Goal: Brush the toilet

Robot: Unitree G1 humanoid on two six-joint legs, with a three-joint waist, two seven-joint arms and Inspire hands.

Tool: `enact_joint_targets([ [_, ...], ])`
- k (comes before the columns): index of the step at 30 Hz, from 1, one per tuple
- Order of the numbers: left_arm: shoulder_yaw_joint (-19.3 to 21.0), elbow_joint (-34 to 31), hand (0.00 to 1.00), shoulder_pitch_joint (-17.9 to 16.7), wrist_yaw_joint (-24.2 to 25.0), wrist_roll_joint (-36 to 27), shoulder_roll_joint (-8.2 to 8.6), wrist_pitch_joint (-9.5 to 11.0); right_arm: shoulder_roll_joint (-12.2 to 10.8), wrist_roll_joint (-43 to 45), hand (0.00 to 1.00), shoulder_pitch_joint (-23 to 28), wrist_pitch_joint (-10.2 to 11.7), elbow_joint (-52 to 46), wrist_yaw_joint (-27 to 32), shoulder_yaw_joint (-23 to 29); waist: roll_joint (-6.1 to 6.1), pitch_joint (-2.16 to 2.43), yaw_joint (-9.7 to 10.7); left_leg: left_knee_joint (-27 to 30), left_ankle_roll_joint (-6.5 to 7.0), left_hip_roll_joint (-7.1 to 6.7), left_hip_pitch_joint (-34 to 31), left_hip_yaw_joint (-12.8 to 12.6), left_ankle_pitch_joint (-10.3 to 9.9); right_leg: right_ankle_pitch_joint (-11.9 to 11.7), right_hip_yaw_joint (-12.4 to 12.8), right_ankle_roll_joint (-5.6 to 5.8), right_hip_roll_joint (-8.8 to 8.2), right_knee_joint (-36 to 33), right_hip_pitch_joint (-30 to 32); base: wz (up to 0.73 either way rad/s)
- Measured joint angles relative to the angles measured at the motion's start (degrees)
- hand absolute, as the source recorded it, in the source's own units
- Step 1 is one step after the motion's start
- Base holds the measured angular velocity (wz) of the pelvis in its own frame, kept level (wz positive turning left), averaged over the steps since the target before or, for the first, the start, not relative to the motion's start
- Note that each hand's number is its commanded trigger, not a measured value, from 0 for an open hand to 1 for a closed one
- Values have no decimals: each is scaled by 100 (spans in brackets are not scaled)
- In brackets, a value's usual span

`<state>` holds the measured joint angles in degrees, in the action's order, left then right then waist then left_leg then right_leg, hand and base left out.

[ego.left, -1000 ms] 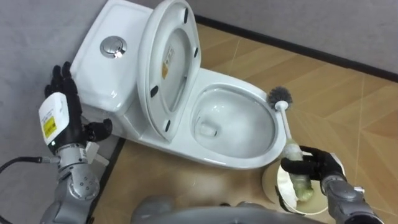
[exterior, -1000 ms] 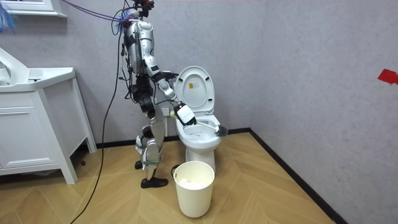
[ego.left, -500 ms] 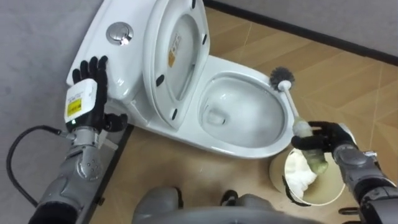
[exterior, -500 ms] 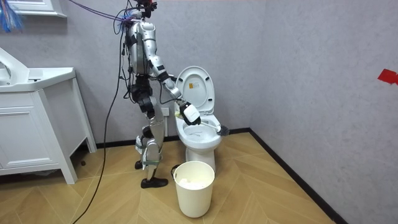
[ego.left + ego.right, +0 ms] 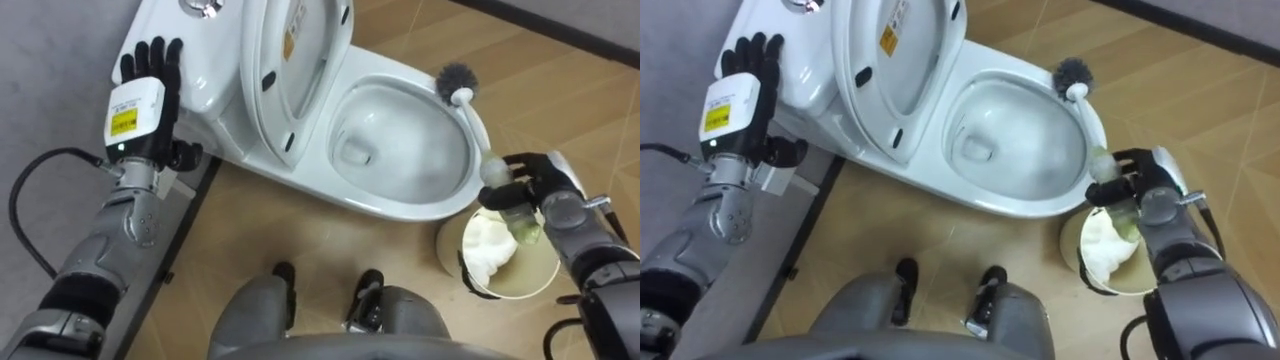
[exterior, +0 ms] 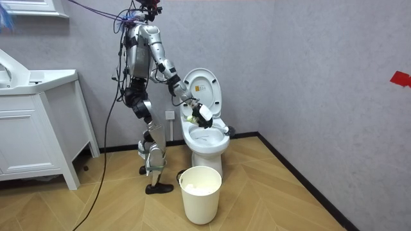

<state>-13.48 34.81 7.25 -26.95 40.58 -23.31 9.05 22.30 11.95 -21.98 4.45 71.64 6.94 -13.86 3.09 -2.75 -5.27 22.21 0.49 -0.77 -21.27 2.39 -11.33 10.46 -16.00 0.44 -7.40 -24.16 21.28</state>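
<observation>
R hand clenched on white-handled, grey-bristled toilet brush; head up-left of hand, at rim of white ceramic toilet bowl. Best: tilt wrist, drop head inside bowl, short firm strokes. L hand flat-fingered, idle by white cistern.

Left of the right hand, which grips the brush, the bowl lies open and clear; the raised seat walls off its far side; a bin sits directly beneath the hand; bare floor opens beyond it; the cistern stands close on the right of the left hand.
</observation>
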Motion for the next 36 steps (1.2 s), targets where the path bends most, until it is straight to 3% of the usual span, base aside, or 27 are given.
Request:
enact_joint_targets([
  [7,-172,41,0,119,-101,-53,41,-98,2,582,100,1,-270,-534,319,-323,-33,-11,-142,62,-6,20,-130,13,4,-39,5,-23,33,15,100,-1],
  [18,-304,1,0,122,-280,-41,69,-125,-19,1777,100,503,-315,-1676,499,-795,-12,11,-218,56,-27,21,-191,17,24,-44,0,-34,41,40,166,2],
  [23,-341,17,0,136,-274,12,65,-215,-14,2149,100,820,-332,-1866,228,-1237,32,73,-229,38,-27,22,-201,14,24,-43,15,-33,48,40,170,0],
  [27,-438,16,0,166,-272,0,12,-223,-9,2387,100,1104,-330,-1999,-189,-1639,45,82,-255,-6,-23,13,-204,9,27,-43,26,-31,36,31,191,0],
  [30,-468,3,0,147,-287,2,-36,-230,30,2404,100,1250,-408,-2127,-245,-1636,83,129,-260,-39,-18,8,-227,-12,40,-43,35,-31,23,20,245,-1],
  [32,-469,4,0,122,-288,16,-35,-243,48,2444,100,1276,-408,-2151,-328,-1636,132,184,-258,-59,-22,11,-207,-13,46,-43,29,-31,24,32,232,0],
  [36,-421,3,0,94,-287,165,4,-270,43,2651,100,1350,-376,-2166,-342,-1532,164,183,-235,-51,-21,7,-147,-12,47,-42,22,-25,24,56,147,3],
])
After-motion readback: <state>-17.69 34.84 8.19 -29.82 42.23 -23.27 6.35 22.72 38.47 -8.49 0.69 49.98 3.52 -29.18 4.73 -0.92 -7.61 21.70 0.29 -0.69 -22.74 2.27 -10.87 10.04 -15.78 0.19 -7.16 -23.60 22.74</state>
